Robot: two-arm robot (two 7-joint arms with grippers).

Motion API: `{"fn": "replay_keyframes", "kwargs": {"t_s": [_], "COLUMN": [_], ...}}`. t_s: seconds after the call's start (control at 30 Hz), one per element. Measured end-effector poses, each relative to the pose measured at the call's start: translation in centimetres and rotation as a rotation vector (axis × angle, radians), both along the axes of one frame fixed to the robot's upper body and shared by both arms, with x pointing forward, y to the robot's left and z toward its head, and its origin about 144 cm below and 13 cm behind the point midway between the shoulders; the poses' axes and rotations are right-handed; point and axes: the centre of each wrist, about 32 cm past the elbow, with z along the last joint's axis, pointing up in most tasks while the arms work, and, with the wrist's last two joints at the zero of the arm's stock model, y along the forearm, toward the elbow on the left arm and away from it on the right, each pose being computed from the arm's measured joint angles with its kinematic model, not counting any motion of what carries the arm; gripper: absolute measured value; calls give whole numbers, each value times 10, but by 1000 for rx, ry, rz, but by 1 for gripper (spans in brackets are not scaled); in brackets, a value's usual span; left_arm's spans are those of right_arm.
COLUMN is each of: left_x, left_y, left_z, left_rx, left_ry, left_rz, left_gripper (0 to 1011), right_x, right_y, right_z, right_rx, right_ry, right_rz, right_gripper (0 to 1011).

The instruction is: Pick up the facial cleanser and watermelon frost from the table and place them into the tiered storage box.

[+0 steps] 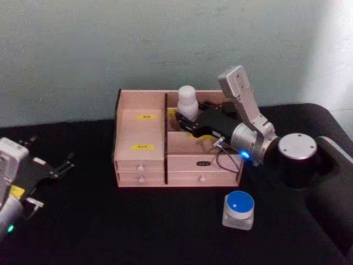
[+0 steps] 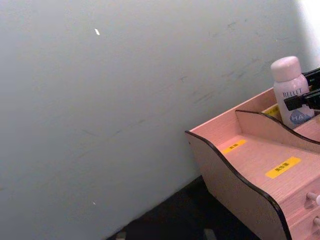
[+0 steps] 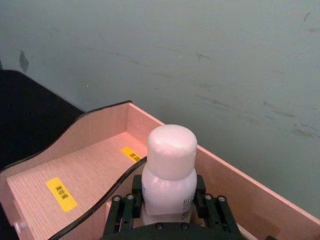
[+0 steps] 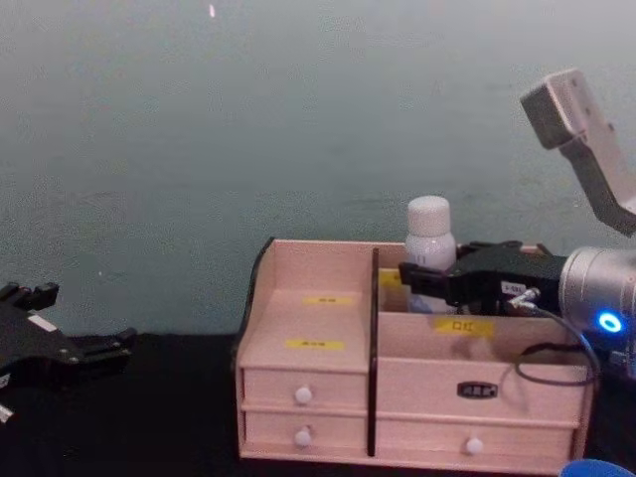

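Right gripper point(image 1: 185, 118) was clamped on facial cleanser point(image 1: 187, 99), tall white cylindrical bottle with rounded cap, upright in rear right compartment of pale pink wooden tiered storage box point(image 1: 140, 130). Not released yet; whether base touched compartment floor, hidden.

Watermelon frost point(image 1: 239, 208), squat clear jar with flat blue lid, stood on black table point(image 1: 110, 221) near box front. Second item was left to do.

Left gripper point(image 1: 51, 150) was parked at far left, fingers apart.

Right wrist view showed fingers point(image 3: 210, 206) pressing both bottle sides; head view showed jar and whole layout.

Chest view's edge cuts off the watermelon frost point(image 4: 599, 468).

Head downward, chest level; both share tiered storage box point(image 1: 132, 132).
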Motion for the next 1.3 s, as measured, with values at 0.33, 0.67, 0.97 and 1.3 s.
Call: {"fn": "replay_keyframes", "kwargs": {"t_s": [0.33, 0.67, 0.97, 1.3], "left_x": [0, 0, 0, 0], "left_y": [0, 0, 0, 0], "left_z": [0, 0, 0, 0], "left_rx": [0, 0, 0, 0], "left_ry": [0, 0, 0, 0], "left_rz": [0, 0, 0, 0], "left_gripper": [1001, 1001, 1001, 1001], "right_x": [0, 0, 0, -8], "right_y": [0, 0, 0, -4], "right_z": [0, 0, 0, 8], "right_rx": [-1, -2, -1, 15], "right_ry": [-1, -3, -3, -52], "right_rz": [1, 1, 1, -10], "right_gripper": [594, 820, 1000, 1000]}}
